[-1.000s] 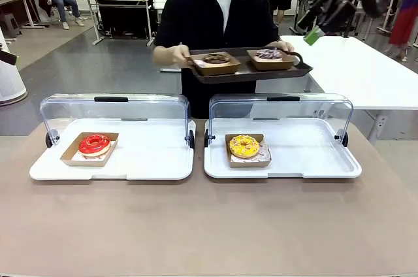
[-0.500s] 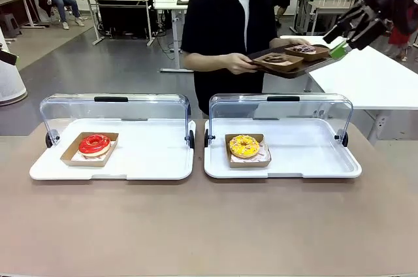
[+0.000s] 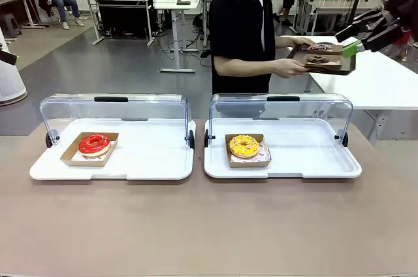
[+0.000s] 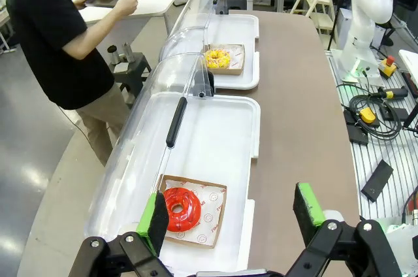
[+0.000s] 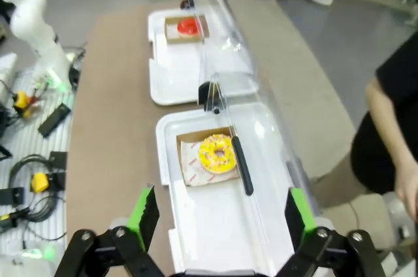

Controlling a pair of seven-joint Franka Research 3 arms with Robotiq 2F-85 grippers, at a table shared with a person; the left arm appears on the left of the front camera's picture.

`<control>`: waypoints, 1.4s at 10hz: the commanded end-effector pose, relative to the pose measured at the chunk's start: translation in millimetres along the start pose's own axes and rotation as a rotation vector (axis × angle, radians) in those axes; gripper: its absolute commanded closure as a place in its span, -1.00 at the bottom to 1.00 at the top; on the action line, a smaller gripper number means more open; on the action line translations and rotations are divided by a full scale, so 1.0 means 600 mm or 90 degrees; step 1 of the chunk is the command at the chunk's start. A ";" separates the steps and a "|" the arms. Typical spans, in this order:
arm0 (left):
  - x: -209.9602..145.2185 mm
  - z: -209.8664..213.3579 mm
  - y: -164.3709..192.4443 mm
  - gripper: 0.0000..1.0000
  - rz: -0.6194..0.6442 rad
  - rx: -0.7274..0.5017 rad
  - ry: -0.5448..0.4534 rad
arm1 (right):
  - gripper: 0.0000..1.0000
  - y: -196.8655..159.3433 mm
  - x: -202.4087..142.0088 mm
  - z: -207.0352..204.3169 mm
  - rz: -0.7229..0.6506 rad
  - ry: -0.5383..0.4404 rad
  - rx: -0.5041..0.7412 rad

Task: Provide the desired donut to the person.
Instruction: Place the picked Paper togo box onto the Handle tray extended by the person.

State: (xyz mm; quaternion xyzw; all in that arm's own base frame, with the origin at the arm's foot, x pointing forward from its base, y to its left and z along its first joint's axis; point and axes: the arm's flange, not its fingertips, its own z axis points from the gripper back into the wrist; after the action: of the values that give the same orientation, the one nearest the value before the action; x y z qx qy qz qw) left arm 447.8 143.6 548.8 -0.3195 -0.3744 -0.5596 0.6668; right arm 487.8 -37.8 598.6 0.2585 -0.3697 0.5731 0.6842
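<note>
A red-glazed donut lies in a cardboard tray inside the left white case, whose clear lid is raised. The right case holds a yellow sprinkled donut. The person stands behind the table, turned to the right, holding a dark serving tray with two donuts. My right gripper hangs open high at the right, next to that tray. From above, my left gripper stands open off to the left of the left case. My right gripper is open off to the right of the yellow donut.
The brown table is bare in front of both cases. A white side table stands at the far right beside the person. Cables and control boxes lie past the table's near side.
The person has turned from facing me to the right, carrying the dark tray toward the white side table. My right gripper has drifted right along with it. Both donuts in the cases stayed put.
</note>
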 end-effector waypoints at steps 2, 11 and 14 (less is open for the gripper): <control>0.001 0.002 -0.001 -1.00 -0.003 0.002 -0.004 | -1.00 -0.020 -0.058 0.006 0.004 -0.039 0.031; 0.001 0.002 -0.001 -1.00 -0.003 0.002 -0.004 | -1.00 -0.040 -0.152 0.041 -0.022 -0.100 0.033; 0.001 0.002 -0.001 -1.00 -0.003 0.002 -0.004 | -1.00 -0.041 -0.151 0.045 -0.019 -0.105 0.047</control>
State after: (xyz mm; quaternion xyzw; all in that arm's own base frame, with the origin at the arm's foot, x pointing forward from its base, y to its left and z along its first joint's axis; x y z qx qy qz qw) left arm 447.9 143.5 548.8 -0.3195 -0.3743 -0.5597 0.6667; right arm 493.6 -111.3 543.3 0.3291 -0.3907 0.5481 0.6623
